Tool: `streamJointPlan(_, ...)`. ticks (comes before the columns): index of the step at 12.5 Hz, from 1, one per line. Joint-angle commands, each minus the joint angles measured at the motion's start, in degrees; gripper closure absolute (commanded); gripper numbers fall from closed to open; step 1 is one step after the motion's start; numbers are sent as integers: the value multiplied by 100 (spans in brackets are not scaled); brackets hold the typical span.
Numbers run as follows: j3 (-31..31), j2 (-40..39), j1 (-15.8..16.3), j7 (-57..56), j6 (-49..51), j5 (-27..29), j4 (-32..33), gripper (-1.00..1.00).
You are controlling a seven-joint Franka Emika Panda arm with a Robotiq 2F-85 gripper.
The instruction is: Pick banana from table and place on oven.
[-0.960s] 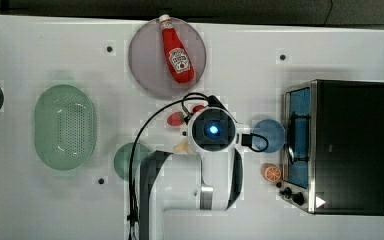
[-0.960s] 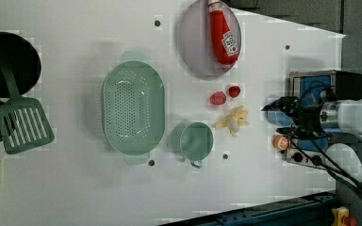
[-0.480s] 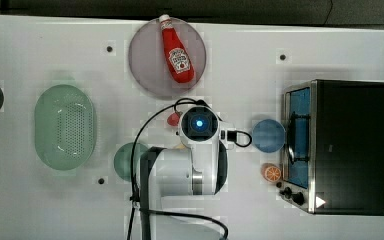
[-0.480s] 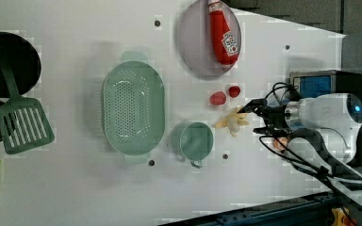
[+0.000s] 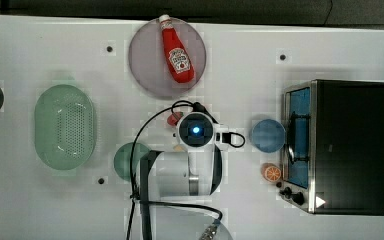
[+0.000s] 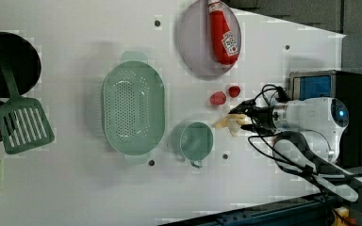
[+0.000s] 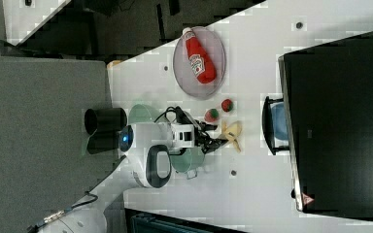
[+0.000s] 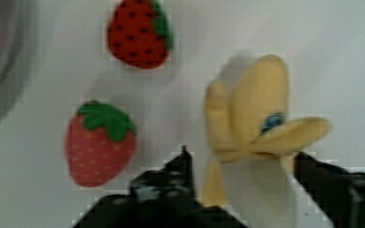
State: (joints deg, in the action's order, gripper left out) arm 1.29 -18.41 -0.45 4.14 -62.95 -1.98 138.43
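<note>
The grasp is in hand — the gripper straddles the banana on the table, jaws part-open, not visibly clamped — next: close, then lift toward the oven.

bright, even light; blocky, soft

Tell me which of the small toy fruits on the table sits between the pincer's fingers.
The banana, pale yellow and partly peeled, lies between the pincer fingers. The two red strawberries lie off to one side, and the orange slice sits by the oven.
</note>
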Motion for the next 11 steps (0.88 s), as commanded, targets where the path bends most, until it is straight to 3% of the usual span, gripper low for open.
streamJointPlan(1, -11, -73, -3, 90, -143, 53, 89, 6)
streamJointPlan(3, -10, -96, -3, 90, -144, 53, 88, 50)
streamJointPlan(4, -12, -100, -4, 90, -144, 53, 88, 58)
streamJointPlan(7, 9, 91, -3, 90, -115, 53, 57, 58)
streamJointPlan(9, 26, 690, -3, 90, 119, 53, 38, 58)
streamJointPlan(11, 38, 1544, -4, 90, 985, 53, -108, 58)
